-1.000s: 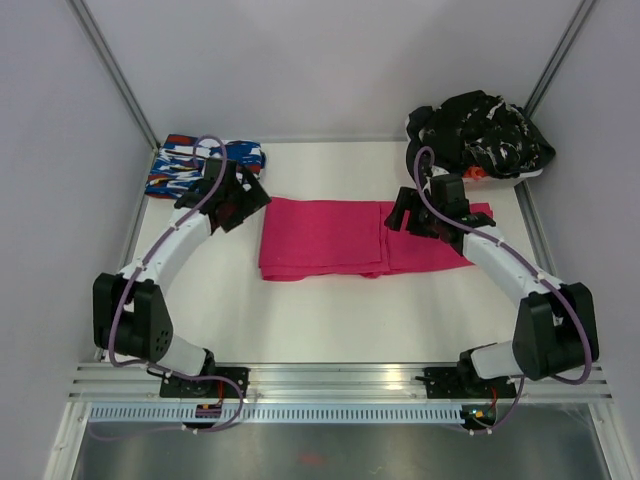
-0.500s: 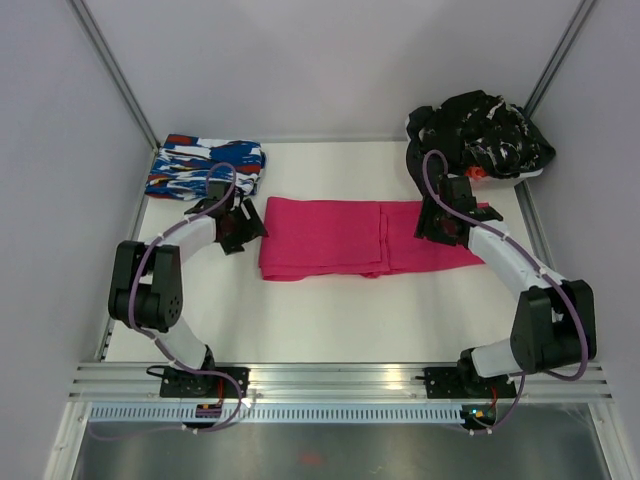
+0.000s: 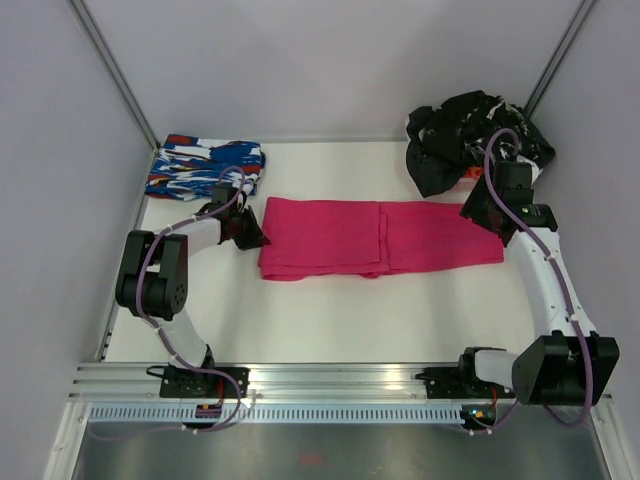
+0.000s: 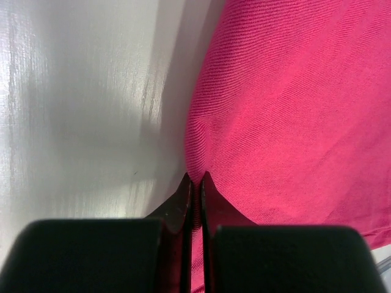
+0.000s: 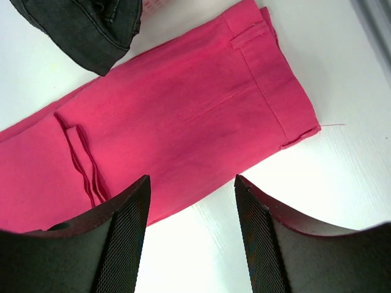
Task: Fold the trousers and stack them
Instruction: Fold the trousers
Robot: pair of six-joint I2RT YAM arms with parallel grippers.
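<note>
The left pincer (image 4: 195, 178) is clenched on the left edge of the trousers (image 3: 340, 237). The right pincer (image 5: 190, 181) hangs released above their right end.

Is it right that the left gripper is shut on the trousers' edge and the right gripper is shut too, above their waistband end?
No: the right wrist view shows the right gripper open above the waistband end of the magenta trousers. The left gripper is shut on their edge.
</note>
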